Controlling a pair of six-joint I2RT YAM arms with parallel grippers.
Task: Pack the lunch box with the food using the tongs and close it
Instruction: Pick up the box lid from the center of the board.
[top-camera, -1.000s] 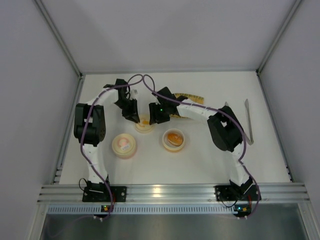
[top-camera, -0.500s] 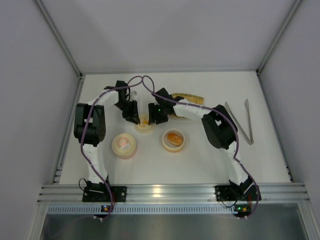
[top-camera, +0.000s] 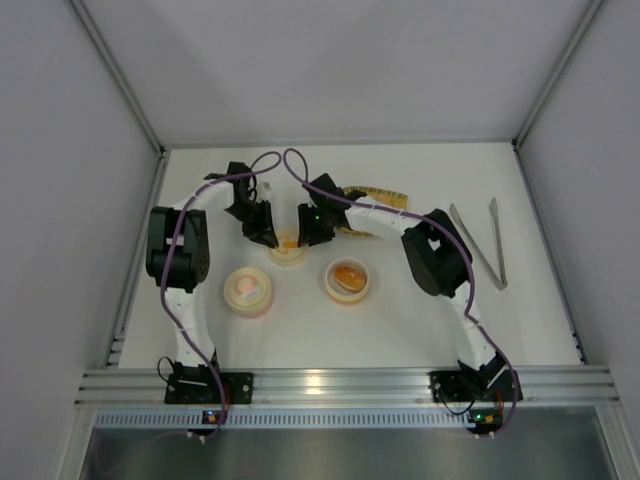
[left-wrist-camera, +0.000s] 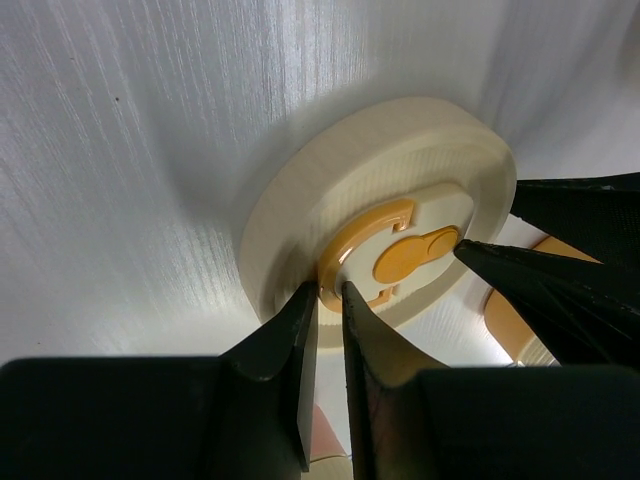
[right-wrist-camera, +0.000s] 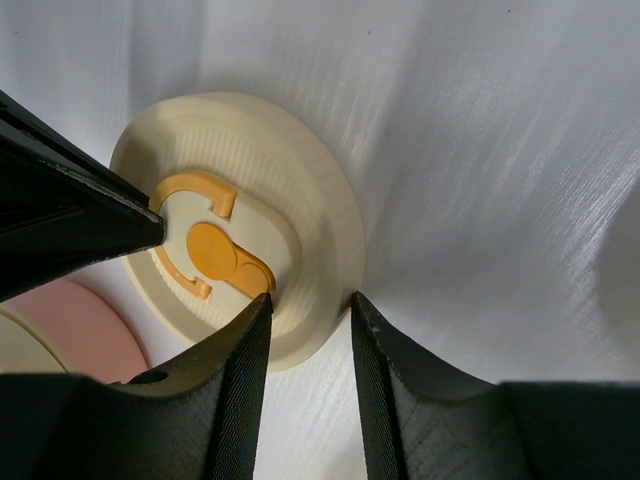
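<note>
The lunch box's round cream lid (top-camera: 288, 250) with an orange handle (left-wrist-camera: 415, 255) lies flat at the table's centre back. My left gripper (left-wrist-camera: 328, 290) is shut on the thin orange ring of that handle (right-wrist-camera: 225, 255). From the opposite side, my right gripper (right-wrist-camera: 310, 300) straddles the lid (right-wrist-camera: 300, 170), one finger on top and one against the outer edge, pinching the rim. Both grippers meet over the lid (left-wrist-camera: 330, 170) in the top view, left (top-camera: 268, 238) and right (top-camera: 305, 238). The silver tongs (top-camera: 480, 245) lie untouched at the right. An orange bowl (top-camera: 349, 279) holds an orange rounded piece of food.
A pink bowl (top-camera: 248, 290) with a cream inside sits near the left arm. A yellow ribbed tray (top-camera: 378, 198) lies behind the right forearm. Grey walls enclose the table on three sides.
My right arm has shifted slightly left, uncovering both arms of the tongs, and its jaws have narrowed onto the lid's rim. The left gripper stays pinched on the handle.
</note>
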